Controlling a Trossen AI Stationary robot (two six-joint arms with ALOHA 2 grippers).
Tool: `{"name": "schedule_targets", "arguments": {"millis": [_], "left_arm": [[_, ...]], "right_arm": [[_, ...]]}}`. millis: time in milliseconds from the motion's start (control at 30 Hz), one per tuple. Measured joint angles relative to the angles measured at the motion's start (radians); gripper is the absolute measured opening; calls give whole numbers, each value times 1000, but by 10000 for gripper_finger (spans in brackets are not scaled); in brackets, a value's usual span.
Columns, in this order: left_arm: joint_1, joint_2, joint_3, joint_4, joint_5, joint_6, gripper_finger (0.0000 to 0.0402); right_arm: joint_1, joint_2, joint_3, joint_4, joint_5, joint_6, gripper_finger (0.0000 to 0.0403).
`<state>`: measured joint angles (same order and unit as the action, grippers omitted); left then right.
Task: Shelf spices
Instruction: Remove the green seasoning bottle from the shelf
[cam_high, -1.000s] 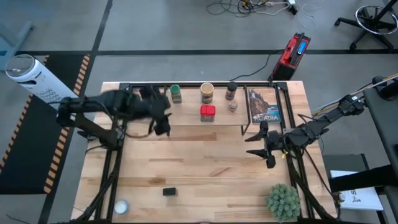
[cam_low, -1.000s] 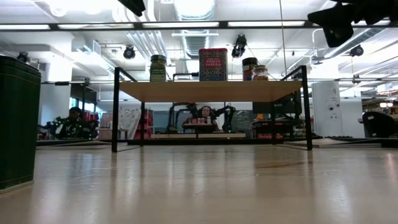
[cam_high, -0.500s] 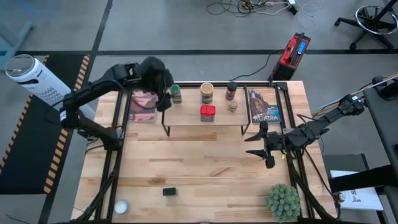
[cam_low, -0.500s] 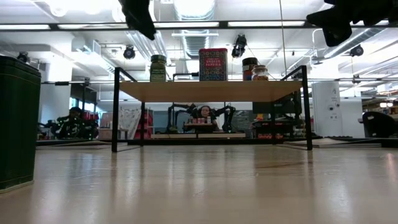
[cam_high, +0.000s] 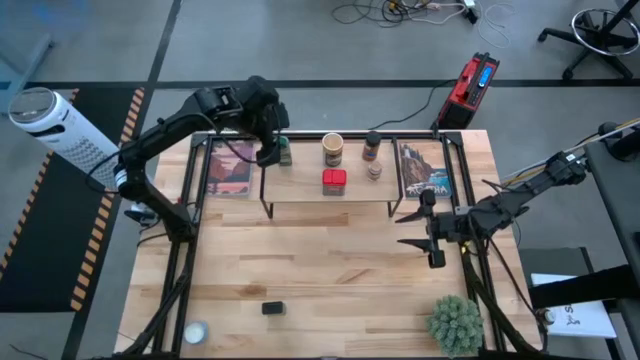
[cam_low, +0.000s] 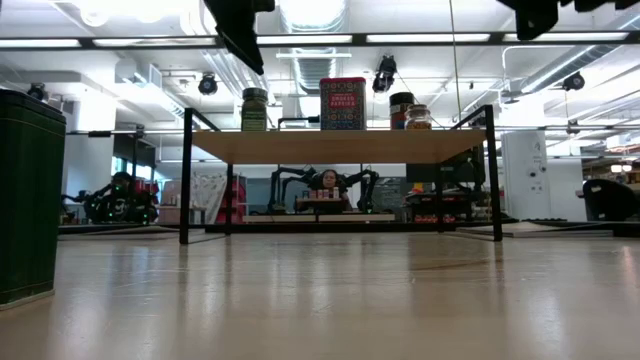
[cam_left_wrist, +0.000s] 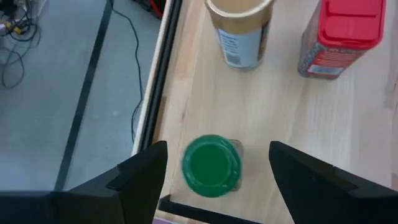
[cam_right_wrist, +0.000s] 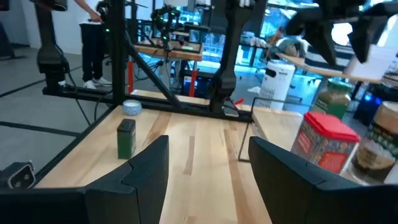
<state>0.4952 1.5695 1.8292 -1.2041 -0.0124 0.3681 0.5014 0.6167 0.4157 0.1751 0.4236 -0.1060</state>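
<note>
My left hand (cam_left_wrist: 214, 180) hangs open right above the green-lidded jar (cam_left_wrist: 211, 165) standing upright at the shelf's (cam_high: 300, 189) left end, fingers either side, so my left arm is nearer.

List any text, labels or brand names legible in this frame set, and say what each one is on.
"ACADIA": on the upright picture card at the shelf's right end, only roughly legible.
Red square tin: lines of print on its front, too blurred to read.
Tan round jar: white label with small print, too small to read.
Left picture card: no readable text.
Green-lidded jar: lid is plain.
</note>
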Motion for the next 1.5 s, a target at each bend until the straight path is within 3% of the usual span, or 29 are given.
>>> {"name": "schedule_targets", "arguments": {"millis": [600,1500], "left_arm": [[99,72,20,-63,154,65,278],[76,121,-15,-69,126,46,270]], "right_arm": [[-49,-1,21,-58,-5,-44,199],[-51,-1,21,-60,-8,-33,199]]}}
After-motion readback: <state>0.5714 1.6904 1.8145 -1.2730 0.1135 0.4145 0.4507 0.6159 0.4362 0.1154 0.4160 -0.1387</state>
